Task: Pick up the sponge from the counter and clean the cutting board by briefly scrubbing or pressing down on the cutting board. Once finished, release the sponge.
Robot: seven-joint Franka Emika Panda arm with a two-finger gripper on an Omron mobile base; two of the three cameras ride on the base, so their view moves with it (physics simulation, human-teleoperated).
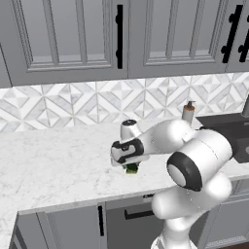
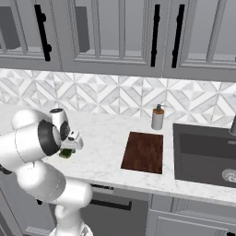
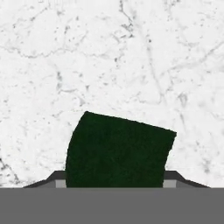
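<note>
One broad white marble counter (image 2: pixel 106 138), faintly grey-veined, carries a flat reddish-brown wooden cutting board (image 2: pixel 144 152) at 3 o'clock of the arm. No writing is readable. Smaller, the dark green sponge (image 3: pixel 118 151) sits on the marble, fingers (image 1: pixel 130 168) clamped on it.
</note>
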